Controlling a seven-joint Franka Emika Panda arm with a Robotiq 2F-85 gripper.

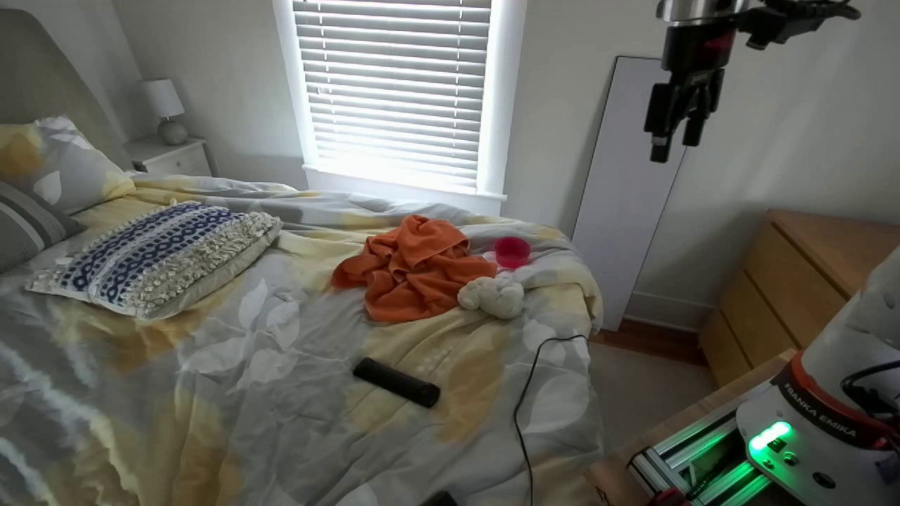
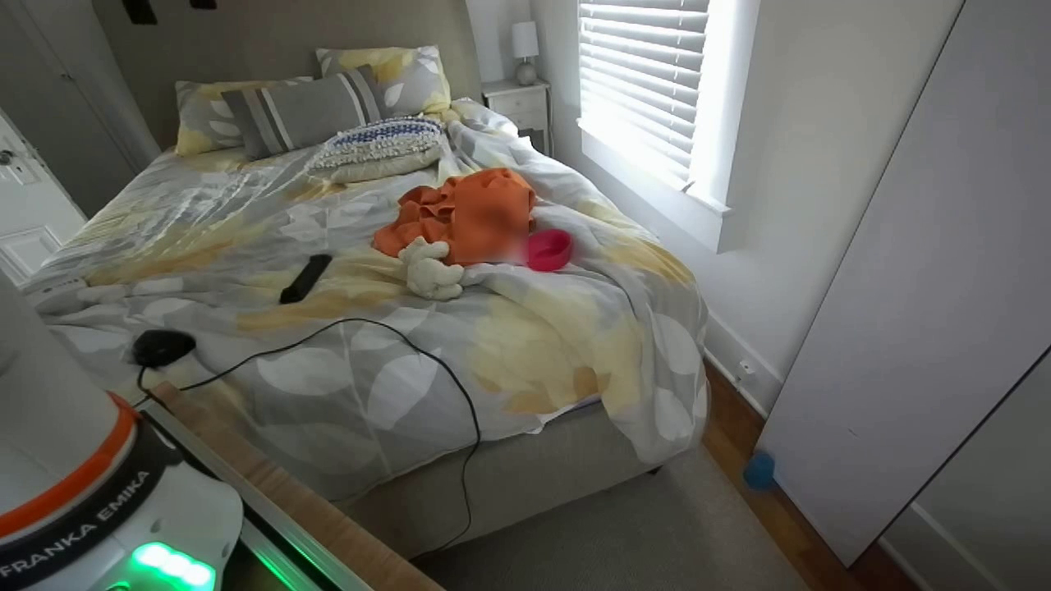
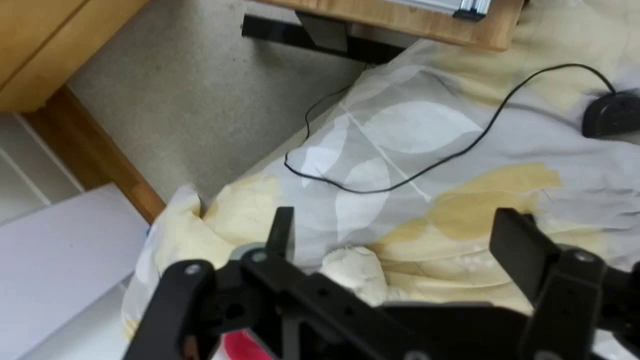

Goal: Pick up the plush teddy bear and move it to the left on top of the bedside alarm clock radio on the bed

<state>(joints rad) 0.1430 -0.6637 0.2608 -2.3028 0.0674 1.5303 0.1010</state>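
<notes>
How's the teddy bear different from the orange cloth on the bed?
Color: the teddy bear is creamy white, while the orange cloth is bright orange. Size: the teddy bear is small; the orange cloth spreads much wider. Shape: the teddy bear is rounded with stubby bits sticking out; the orange cloth is a crumpled heap of folds. Both lie on the bed, close together.

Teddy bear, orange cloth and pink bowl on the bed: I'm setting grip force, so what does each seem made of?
Teddy bear: probably plush fabric, matte; its cream surface looks fuzzy.
Orange cloth: likely a soft textile, matte; it lies in loose folds.
Pink bowl: perhaps plastic or silicone, smooth; even colour and a round rim don't settle which.
</notes>
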